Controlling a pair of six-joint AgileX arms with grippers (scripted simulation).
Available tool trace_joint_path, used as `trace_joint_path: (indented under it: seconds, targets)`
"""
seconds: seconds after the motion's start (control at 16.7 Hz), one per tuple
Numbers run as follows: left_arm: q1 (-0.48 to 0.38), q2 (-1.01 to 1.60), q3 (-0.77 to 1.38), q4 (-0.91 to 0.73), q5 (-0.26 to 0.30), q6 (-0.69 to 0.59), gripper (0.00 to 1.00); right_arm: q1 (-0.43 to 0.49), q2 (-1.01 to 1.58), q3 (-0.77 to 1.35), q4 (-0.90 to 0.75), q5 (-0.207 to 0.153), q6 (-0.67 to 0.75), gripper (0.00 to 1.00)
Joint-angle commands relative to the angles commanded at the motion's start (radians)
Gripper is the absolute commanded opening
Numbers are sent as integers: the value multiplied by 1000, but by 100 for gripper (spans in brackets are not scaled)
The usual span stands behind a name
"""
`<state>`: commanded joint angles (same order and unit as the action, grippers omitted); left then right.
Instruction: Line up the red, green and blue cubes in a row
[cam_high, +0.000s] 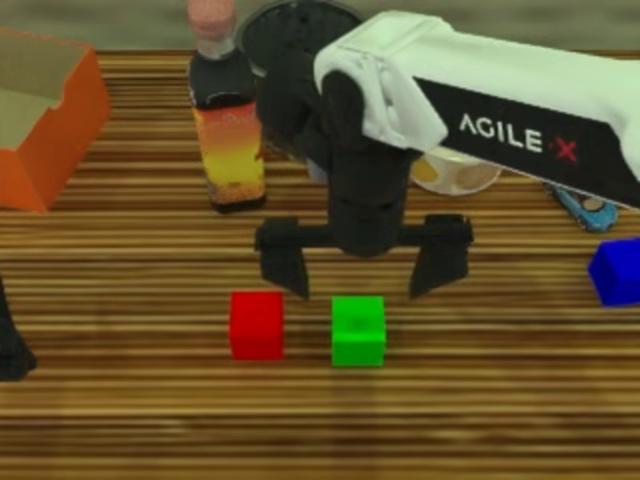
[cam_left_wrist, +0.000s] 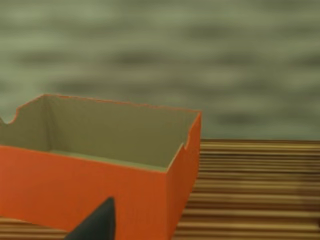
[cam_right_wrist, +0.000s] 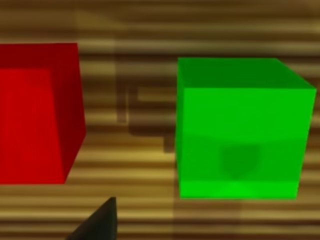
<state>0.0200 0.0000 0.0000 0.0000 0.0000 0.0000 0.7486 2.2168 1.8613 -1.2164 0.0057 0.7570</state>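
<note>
Presently: right claw (cam_high: 362, 265) spread empty above green cube (cam_high: 358, 330), red cube (cam_high: 256, 324) just beside; risk, fingers nudging either, breaking the row.

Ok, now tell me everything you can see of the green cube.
The green cube is a small, plain, matte, bright green block with sharp edges, sitting flat on the striped wooden table. It stands just to the right of the red cube, a narrow gap between them, not touching. The right hand is open above and behind it, touching nothing. A faint darker spot shows on one face in the right wrist view.
</note>
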Motion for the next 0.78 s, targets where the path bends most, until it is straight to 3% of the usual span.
trace_joint_path:
  seconds: [0.3, 0.78]
  targets:
    - [0, 0, 0, 0, 0, 0, 100, -136, -38, -65, 30, 0, -160, 100]
    - [0, 0, 0, 0, 0, 0, 100, -554, -154, -283, 116, -3, -677, 100]
